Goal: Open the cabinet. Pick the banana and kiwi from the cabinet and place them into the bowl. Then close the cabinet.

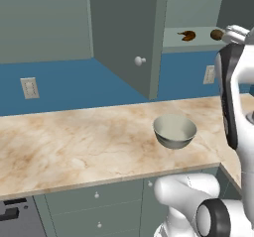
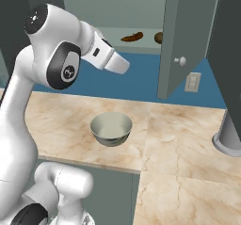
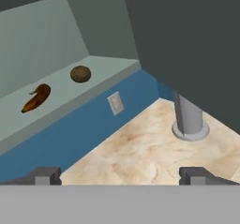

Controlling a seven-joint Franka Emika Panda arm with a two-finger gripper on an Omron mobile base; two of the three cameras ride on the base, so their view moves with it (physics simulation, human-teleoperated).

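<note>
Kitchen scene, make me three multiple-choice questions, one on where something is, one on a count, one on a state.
1. Where is the banana?
A. in the bowl
B. on the cabinet shelf
C. on the counter

2. How many fruits lie on the shelf?
A. one
B. two
C. three

3. How is the gripper?
A. open, holding nothing
B. shut on the kiwi
C. shut on a knob

Answers:
1 B, it lies on the pale shelf.
2 B, banana and kiwi.
3 A, tips stand wide apart.

Base views flank bowl (image 1: 174, 131), hand view nearer shelf
</note>
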